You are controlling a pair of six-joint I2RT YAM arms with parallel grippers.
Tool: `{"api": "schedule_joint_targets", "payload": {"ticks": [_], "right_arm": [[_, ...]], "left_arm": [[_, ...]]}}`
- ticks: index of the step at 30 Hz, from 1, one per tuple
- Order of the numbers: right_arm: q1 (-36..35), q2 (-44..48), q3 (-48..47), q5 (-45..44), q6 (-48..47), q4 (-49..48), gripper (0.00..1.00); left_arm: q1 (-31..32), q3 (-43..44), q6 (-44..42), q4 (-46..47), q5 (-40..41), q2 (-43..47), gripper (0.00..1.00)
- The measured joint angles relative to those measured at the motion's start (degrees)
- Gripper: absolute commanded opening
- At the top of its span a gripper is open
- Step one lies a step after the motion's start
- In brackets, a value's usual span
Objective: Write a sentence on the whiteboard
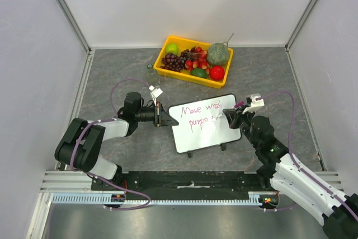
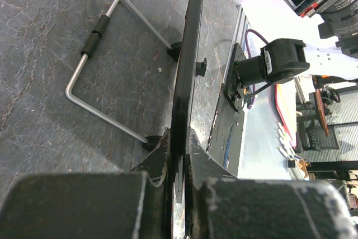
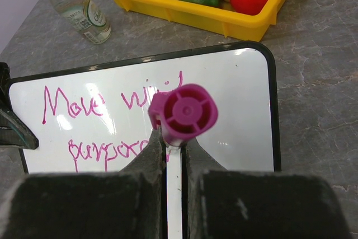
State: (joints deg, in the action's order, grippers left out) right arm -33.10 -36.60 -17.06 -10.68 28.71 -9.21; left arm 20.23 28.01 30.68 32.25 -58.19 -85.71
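Writing is the step in hand, and the overhead view shows it well along. The whiteboard (image 1: pixel 207 135) stands tilted on the table just in front of the yellow tray (image 1: pixel 190 78) of fruit. The sentence (image 1: pixel 200 113) reads "Move with" on top and an unfinished "purpos…" below. Your left claw (image 1: pixel 162 117) grips the board's left edge. Your right claw (image 1: pixel 232 117) holds the marker (image 1: pixel 240 104) at the end of the second line.

From the left wrist, the fingers are closed narrow on the board's thin black rim, seen edge-on, with its wire stand (image 2: pixel 106 65) to one side.

From the right wrist, the fingers pinch the magenta marker. Its butt end faces the camera and hides the tip, so you cannot tell whether it touches. A bottle (image 3: pixel 78 6) stands beyond the board's far left corner.

Next, I judge, you finish the last letters. That calls for light, steady tip pressure and short strokes rightward, with the left claw bracing the board.
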Motion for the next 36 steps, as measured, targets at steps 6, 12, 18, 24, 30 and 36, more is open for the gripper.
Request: {"api": "schedule_joint_targets", "payload": {"ticks": [6,12,18,24,30,36], "right_arm": [[0.0,-0.5,-0.6,-1.4,0.2,-0.2,0.0],[0.0,-0.5,-0.9,-2.9,0.2,-0.2,0.0],[0.0,0.0,-0.9,-3.0,0.2,0.6,0.0],[0.0,1.4,-0.9,-2.9,0.1,2.6,0.0],[0.0,2.6,-0.3,-2.1,0.0,4.2,0.0],[0.0,4.1,-0.2,-1.6,0.0,5.3,0.0]], "left_arm": [[0.0,0.0,0.0,0.0,0.0,0.0,0.02],[0.0,0.0,0.0,0.0,-0.1,0.0,0.02],[0.0,0.0,0.0,0.0,-0.2,0.0,0.02],[0.0,0.0,-0.1,0.0,-0.2,0.0,0.02],[0.0,0.0,-0.2,0.0,-0.3,0.0,0.02],[0.0,0.0,-0.3,0.0,-0.3,0.0,0.02]]}}
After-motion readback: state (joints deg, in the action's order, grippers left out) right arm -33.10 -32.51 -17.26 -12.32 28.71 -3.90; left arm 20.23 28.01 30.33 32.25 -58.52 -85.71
